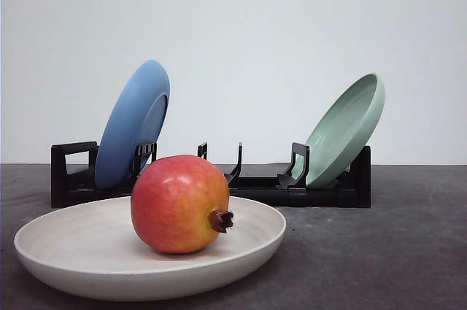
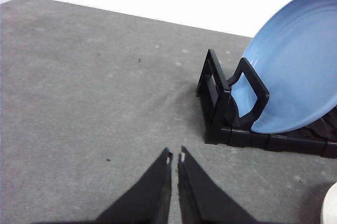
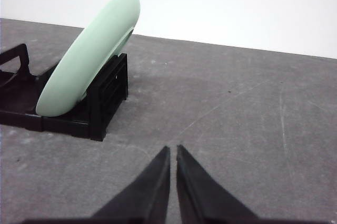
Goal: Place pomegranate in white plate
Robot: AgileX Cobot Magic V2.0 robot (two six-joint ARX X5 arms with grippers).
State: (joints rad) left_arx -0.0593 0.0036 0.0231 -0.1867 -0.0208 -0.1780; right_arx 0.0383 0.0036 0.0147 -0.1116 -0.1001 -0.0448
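Observation:
The pomegranate (image 1: pixel 181 203), red shading to orange-yellow with a brown crown pointing right, rests inside the white plate (image 1: pixel 66 252) at the near left of the table in the front view. A sliver of the white plate's rim (image 2: pixel 330 208) appears in the left wrist view. My left gripper (image 2: pixel 175 156) is shut with nothing between its fingers, hovering over bare grey table beside the rack's left end. My right gripper (image 3: pixel 173 149) is also shut and empty, over bare table to the right of the rack.
A black dish rack (image 1: pixel 255 186) stands behind the white plate. A blue plate (image 1: pixel 133 124) leans in its left end and a pale green plate (image 1: pixel 344 129) leans in its right end. A white wall backs the table.

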